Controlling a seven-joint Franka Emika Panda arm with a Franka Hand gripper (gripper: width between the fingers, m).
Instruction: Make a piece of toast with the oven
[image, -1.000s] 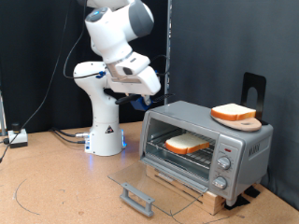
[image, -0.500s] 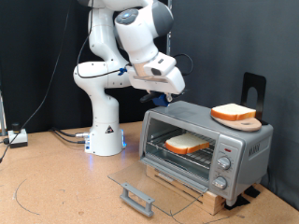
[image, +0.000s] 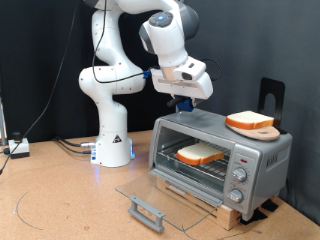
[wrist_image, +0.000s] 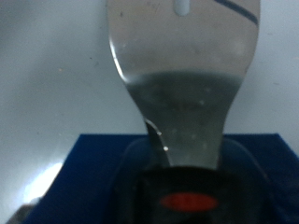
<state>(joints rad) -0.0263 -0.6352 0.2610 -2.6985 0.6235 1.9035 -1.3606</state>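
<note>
The oven (image: 262, 150) stands at the exterior view's right on a wooden base. Its glass door (image: 170, 196) is folded down flat, with the grey bar handle (image: 147, 211) at the front. The piece of toast (image: 200, 154) lies on the wire rack inside. My gripper (image: 183, 103) hangs just above the oven's top, towards its rear on the exterior view's left, apart from the toast. Something shows between its fingers in the exterior view. The wrist view is blurred: a shiny silver blade-shaped surface (wrist_image: 182, 84) over a blue part (wrist_image: 89, 173).
A rounder orange-rimmed slice (image: 249, 120) lies on a tan wooden board (image: 262, 131) on top of the oven. Two knobs (image: 238, 178) sit on its front. The robot's white base (image: 113, 140) and cables (image: 70, 146) are at the left.
The arm has swung to the exterior view's right and turned. The gripper went from left of the oven to above its top. Toast, door and board have not moved.
</note>
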